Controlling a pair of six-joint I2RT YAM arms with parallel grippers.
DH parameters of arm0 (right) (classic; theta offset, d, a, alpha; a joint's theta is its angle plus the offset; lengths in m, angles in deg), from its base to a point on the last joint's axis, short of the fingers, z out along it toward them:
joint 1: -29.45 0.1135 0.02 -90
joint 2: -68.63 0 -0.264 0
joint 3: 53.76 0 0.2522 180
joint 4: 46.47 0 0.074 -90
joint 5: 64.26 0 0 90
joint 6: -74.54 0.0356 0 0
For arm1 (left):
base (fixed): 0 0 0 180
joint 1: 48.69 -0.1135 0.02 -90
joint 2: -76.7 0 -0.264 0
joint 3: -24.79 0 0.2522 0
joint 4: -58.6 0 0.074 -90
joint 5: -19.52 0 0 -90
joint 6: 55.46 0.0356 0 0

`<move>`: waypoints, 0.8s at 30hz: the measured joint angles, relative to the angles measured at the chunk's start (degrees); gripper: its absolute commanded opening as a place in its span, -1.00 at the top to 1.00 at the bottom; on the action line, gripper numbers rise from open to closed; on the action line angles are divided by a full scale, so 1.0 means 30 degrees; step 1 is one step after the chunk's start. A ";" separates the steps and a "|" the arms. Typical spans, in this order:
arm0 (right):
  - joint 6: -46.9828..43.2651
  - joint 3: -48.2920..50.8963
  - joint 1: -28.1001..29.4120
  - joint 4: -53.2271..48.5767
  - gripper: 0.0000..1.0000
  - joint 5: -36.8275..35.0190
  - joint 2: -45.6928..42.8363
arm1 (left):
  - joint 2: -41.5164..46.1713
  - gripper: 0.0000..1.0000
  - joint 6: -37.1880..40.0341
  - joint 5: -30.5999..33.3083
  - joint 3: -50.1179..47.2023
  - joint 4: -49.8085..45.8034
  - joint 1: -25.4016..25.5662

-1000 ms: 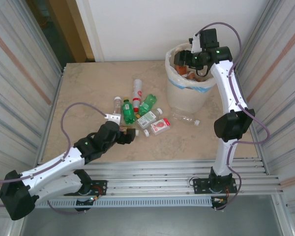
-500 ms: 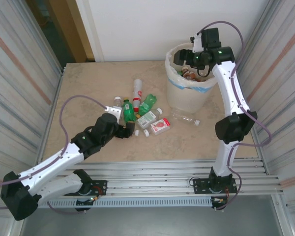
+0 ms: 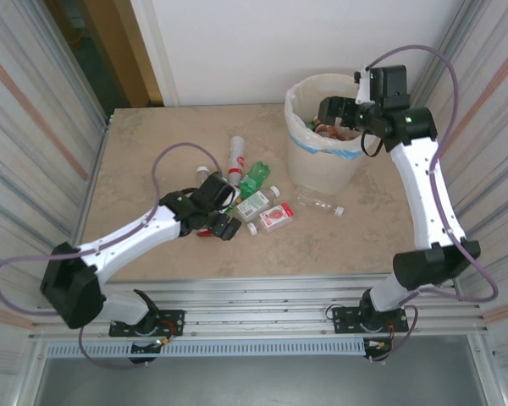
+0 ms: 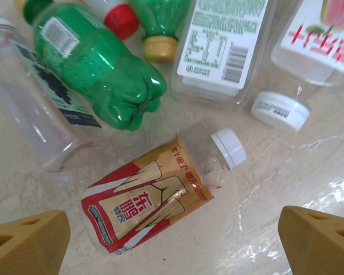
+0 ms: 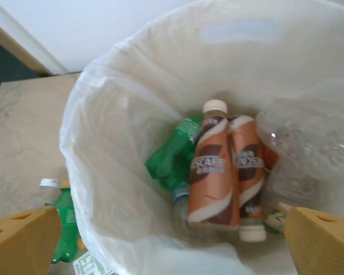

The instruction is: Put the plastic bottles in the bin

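Several plastic bottles lie in a pile mid-table. My left gripper hangs open right above them. Between its fingertips, untouched, lies a clear bottle with a red and gold label and a white cap. Beyond it lie a green bottle, a clear bottle, a bottle with a white-green label and a pink-labelled one. My right gripper is open and empty over the bin. Down in the bin lie two brown bottles, a green bottle and a crushed clear one.
A clear bottle lies on the table against the foot of the bin. A red and white bottle lies at the far side of the pile. Corrugated metal walls close in both sides of the table.
My left arm still hovers over the pile. My right gripper has opened wider above the bin, and its arm has swung to the right.
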 measured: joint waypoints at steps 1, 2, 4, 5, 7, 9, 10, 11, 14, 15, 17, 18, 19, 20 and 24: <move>0.0000 0.0794 0.0000 0.0160 -0.96 -0.0372 -0.0656 | -0.0525 -0.88 0.0372 -0.0095 0.0313 -0.0372 -0.0036; 0.0000 0.1588 0.0000 0.0255 -0.96 -0.0729 -0.1282 | -0.0991 -0.88 0.0772 -0.0175 0.0554 -0.0699 -0.0058; 0.0036 0.2849 0.0000 0.0488 -0.96 -0.1297 -0.2310 | -0.1603 -0.89 0.1508 -0.0299 0.0801 -0.1144 -0.0109; 0.0117 0.3417 0.0000 0.0605 -0.96 -0.1523 -0.2776 | -0.1865 -0.89 0.1916 -0.0437 0.0882 -0.1377 -0.0175; 0.0328 0.4328 0.0000 0.0743 -0.96 -0.1974 -0.3585 | -0.2178 -0.92 0.2645 -0.0721 0.0896 -0.1647 -0.0299; 0.0437 0.5115 0.0000 0.0918 -0.96 -0.2375 -0.4379 | -0.2295 -0.94 0.3351 -0.1005 0.0896 -0.1836 -0.0546; 0.0495 0.5435 0.0000 0.0918 -0.96 -0.2565 -0.4765 | -0.2295 -0.95 0.3759 -0.1137 0.0896 -0.1821 -0.0736; 0.0561 0.5719 0.0000 0.0933 -0.96 -0.2776 -0.5158 | -0.2288 -0.96 0.4153 -0.1231 0.0896 -0.1785 -0.0954; 0.0867 0.6390 0.0000 0.1005 -0.96 -0.3249 -0.6171 | -0.2353 -0.96 0.5180 -0.1566 0.0896 -0.1632 -0.1581; 0.0911 0.6506 0.0000 0.0984 -0.96 -0.3373 -0.6382 | -0.2382 -0.96 0.5428 -0.1719 0.0896 -0.1574 -0.1763; 0.1013 0.6717 0.0000 0.0984 -0.96 -0.3738 -0.6892 | -0.2543 -0.96 0.6054 -0.2098 0.0896 -0.1377 -0.2273; 0.1071 0.6768 0.0000 0.0984 -0.96 -0.3891 -0.7045 | -0.2652 -0.96 0.6302 -0.2237 0.0896 -0.1290 -0.2477; 0.1180 0.6834 0.0000 0.0984 -0.96 -0.4073 -0.7249 | -0.2769 -0.96 0.6543 -0.2346 0.0896 -0.1231 -0.2652; 0.1297 0.6914 0.0000 0.0984 -0.96 -0.4320 -0.7424 | -0.2907 -0.95 0.6783 -0.2419 0.0896 -0.1224 -0.2820; 0.1413 0.7329 0.0007 0.0969 -0.96 -0.4976 -0.7992 | -0.3381 -0.94 0.7366 -0.2637 0.0896 -0.1224 -0.2922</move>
